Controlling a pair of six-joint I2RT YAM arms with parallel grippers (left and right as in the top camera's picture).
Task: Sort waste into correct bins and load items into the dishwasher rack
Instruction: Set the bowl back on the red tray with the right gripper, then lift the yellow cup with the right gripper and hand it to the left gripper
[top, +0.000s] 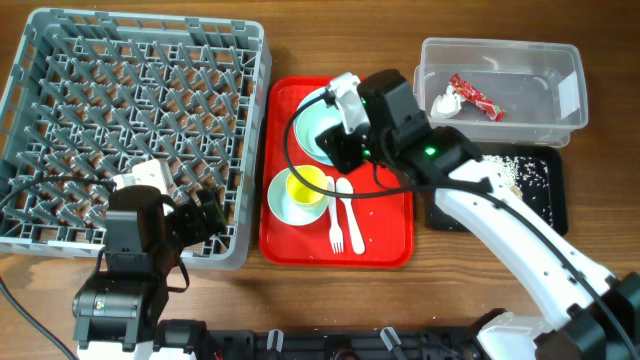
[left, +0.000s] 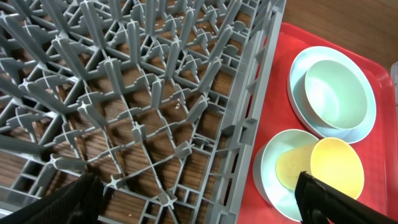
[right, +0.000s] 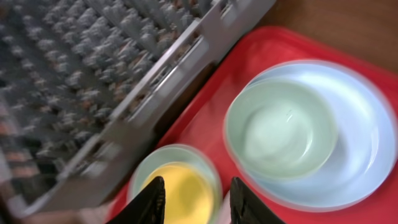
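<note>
Though meant for dishes, grey dishwasher rack (top: 140, 22) bare; left gripper (left: 198, 190) over its near corner, fingers apart, empty. On red tray (top: 385, 245): pale green bowl (left: 336, 93) on pale blue plate (left: 297, 74), yellow cup (left: 339, 168) in pale blue bowl (left: 270, 168), white fork (top: 337, 232) and spoon (top: 346, 200); right gripper (right: 198, 186) above, fingers apart, empty. Clear tub (top: 570, 95) holding red wrapper (top: 477, 97) and napkin (top: 447, 100); black tray (top: 545, 205) holding rice scraps (top: 520, 170). Waste seemingly sorted, loading unstarted.

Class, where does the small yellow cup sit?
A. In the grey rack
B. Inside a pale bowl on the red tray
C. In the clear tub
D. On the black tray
B: the yellow cup rests inside the pale bowl on the red tray.
</note>
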